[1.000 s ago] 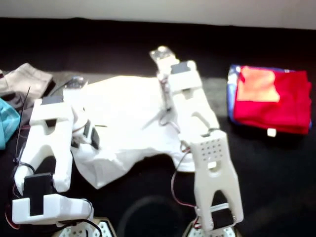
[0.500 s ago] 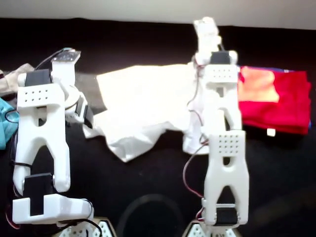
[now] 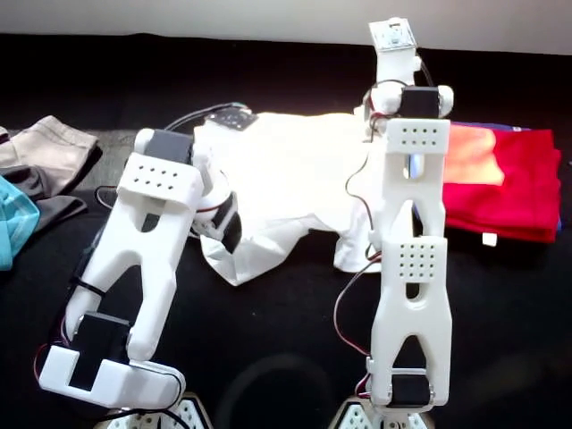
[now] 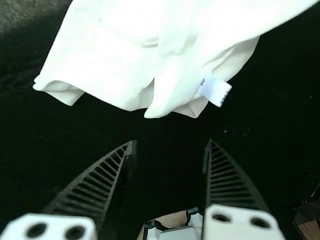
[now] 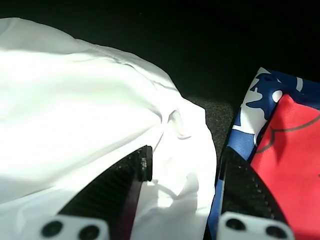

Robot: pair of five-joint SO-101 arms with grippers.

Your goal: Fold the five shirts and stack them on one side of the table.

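Observation:
A crumpled white shirt (image 3: 295,179) lies spread on the black table, its right edge against a folded stack topped by a red shirt (image 3: 509,179). My left gripper (image 4: 170,142) hangs open over bare black table, just short of the white shirt's (image 4: 145,55) bunched hem and its tag (image 4: 216,91). My right gripper (image 5: 186,149) is open above the white shirt's (image 5: 75,100) edge, one finger near the blue patterned shirt (image 5: 250,100) under the red one (image 5: 290,145). In the high view the left arm (image 3: 161,206) stands left of the shirt and the right arm (image 3: 411,179) crosses its right side.
Unfolded shirts lie at the table's left edge: a grey-brown one (image 3: 49,147) and a teal one (image 3: 13,223). The folded stack sits at the right side. Black tabletop (image 3: 268,340) lies in front of the white shirt, between the two arm bases.
Both arms have swung to the right and farther back. The white shirt has shifted right with them and now meets the red stack.

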